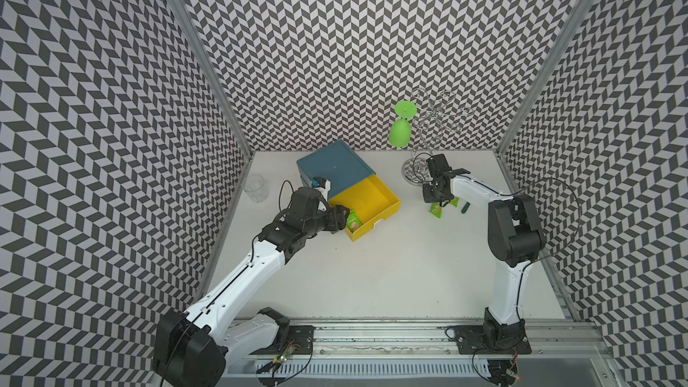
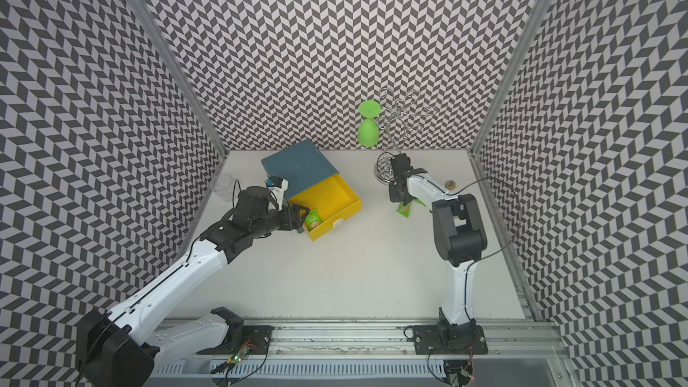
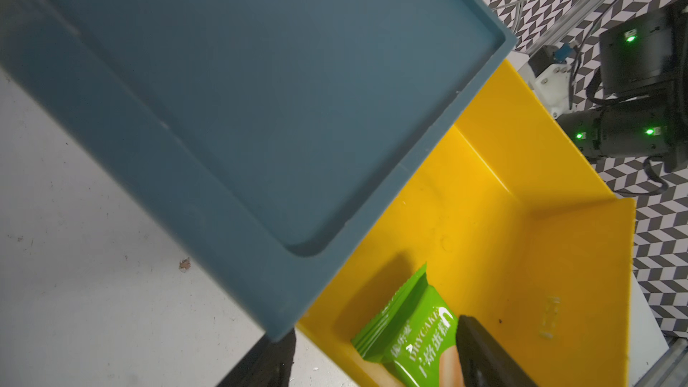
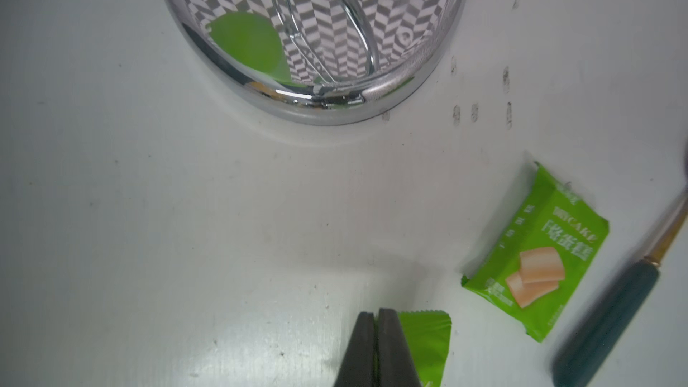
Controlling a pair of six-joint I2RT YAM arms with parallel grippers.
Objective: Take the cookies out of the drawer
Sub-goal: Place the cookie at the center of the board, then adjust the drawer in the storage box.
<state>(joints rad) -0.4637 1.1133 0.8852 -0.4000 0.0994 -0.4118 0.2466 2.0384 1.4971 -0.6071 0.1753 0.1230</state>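
The yellow drawer (image 1: 387, 214) stands pulled out of the blue cabinet (image 1: 333, 165). One green cookie packet (image 3: 413, 336) leans in the drawer's near corner, seen in both top views (image 2: 312, 219). My left gripper (image 1: 344, 217) is open around it: one finger (image 3: 480, 351) is inside the drawer beside the packet, the other outside the drawer wall. Off to the right, my right gripper (image 4: 376, 314) is low over the table, pinched on the edge of a second green packet (image 4: 428, 344). A third green packet (image 4: 540, 255) lies flat beside it.
A chrome glass rack (image 1: 428, 135) with a green wine glass (image 1: 401, 130) hanging from it stands just behind the right gripper. A teal-handled tool (image 4: 603, 322) lies next to the packets. A clear cup (image 1: 256, 188) sits at the left wall.
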